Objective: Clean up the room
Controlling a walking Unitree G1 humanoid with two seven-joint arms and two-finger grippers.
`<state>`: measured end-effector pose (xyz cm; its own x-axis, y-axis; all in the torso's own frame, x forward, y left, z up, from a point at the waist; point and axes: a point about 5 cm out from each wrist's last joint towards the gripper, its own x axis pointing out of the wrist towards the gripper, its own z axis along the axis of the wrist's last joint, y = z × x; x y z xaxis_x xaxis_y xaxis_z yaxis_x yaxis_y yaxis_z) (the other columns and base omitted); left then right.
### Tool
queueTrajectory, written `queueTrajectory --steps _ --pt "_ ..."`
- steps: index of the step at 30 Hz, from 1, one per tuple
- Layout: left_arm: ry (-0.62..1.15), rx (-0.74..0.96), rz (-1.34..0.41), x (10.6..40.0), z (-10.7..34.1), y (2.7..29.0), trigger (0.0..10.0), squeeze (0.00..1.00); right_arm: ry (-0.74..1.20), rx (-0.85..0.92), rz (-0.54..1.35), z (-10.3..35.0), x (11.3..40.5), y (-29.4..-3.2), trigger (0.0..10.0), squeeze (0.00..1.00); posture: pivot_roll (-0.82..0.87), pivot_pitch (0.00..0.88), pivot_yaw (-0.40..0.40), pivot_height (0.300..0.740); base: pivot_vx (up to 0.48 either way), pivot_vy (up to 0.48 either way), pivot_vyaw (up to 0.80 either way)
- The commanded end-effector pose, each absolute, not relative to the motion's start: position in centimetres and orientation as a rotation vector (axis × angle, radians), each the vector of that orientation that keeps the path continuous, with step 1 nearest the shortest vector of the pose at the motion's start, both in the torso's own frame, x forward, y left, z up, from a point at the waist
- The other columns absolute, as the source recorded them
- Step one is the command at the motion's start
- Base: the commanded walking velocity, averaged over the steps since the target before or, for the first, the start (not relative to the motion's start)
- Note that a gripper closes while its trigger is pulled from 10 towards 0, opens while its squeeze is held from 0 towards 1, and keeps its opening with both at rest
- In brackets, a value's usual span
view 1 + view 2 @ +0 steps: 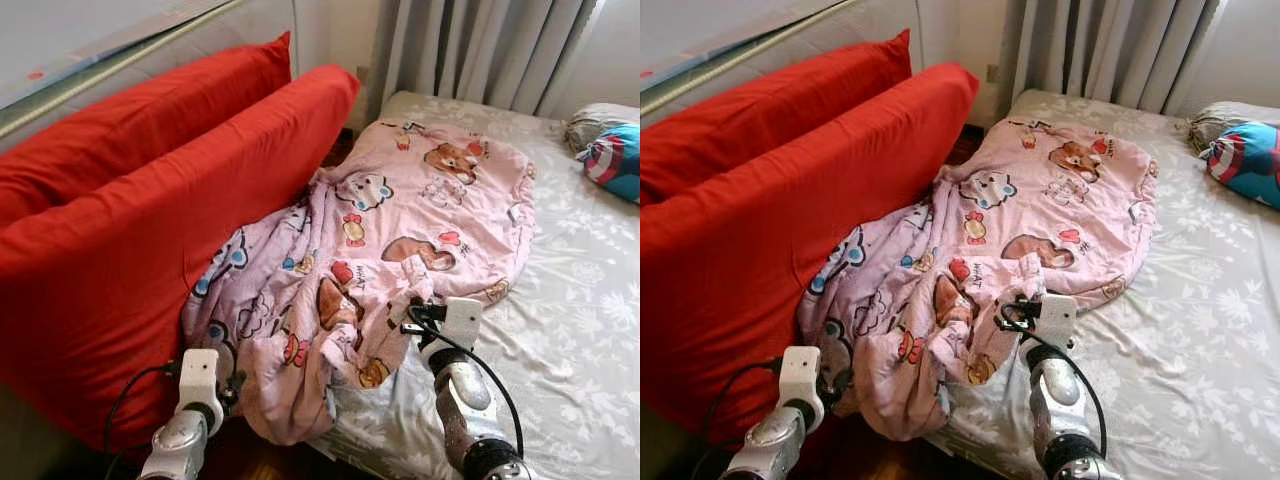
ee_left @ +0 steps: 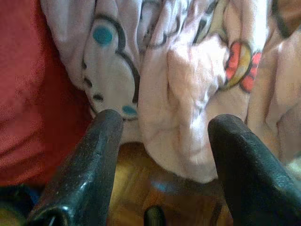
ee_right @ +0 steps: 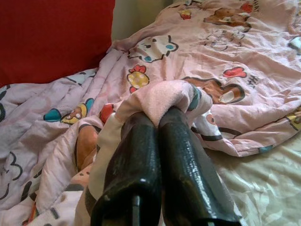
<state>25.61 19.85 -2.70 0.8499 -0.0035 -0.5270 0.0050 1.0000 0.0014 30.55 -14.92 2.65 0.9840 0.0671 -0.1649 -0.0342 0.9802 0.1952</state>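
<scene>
- My right gripper (image 3: 162, 117), at the lower middle of the head view, is clamped on a fold of the pink blanket (image 1: 400, 230).
- The blanket sprawls across the frame's centre, spilling off the bed (image 1: 580, 330) against the red cushions (image 1: 130, 220) at left.
- My left gripper (image 2: 162, 132), lower left, is spread apart at the blanket's hanging edge above the wooden floor (image 2: 150, 188).

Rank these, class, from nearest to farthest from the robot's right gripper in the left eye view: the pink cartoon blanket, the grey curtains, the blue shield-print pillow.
1. Pink cartoon blanket: clamped in the right gripper, at the bed's near edge.
2. Blue shield-print pillow: far right on the bed.
3. Grey curtains: behind the bed, at the top.
</scene>
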Motion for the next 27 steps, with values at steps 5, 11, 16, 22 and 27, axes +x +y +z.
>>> queueTrajectory --steps 5,11,16,22,27 --pt "0.627 0.008 0.037 24.6 -3.7 20.6 10.0 0.0 0.192 0.192 0.045 2.3 30.4 -14.5 10.0 0.0 -0.05 0.011 -0.005 0.74 0.0 0.0 0.0" --pt "0.661 0.02 0.024 23.8 -4.5 20.2 10.0 0.0 0.205 0.173 0.051 2.2 30.3 -14.1 10.0 0.0 -0.05 0.011 0.005 0.74 0.0 0.0 0.0" --pt "0.688 0.01 0.05 23.1 -4.9 20.7 10.0 0.0 0.202 0.176 0.059 2.2 30.4 -13.9 10.0 0.0 -0.05 0.008 0.008 0.74 0.0 0.0 0.0" --pt "0.745 0.001 0.084 21.8 -5.8 21.1 10.0 0.0 0.206 0.174 0.058 2.2 30.3 -13.8 10.0 0.0 -0.05 0.0 0.01 0.74 0.0 0.0 0.0" --pt "0.781 0.031 0.075 21.0 -6.3 21.0 10.0 0.0 0.208 0.171 0.06 2.1 30.3 -13.6 10.0 0.0 -0.06 0.0 0.012 0.74 0.0 0.0 0.0"
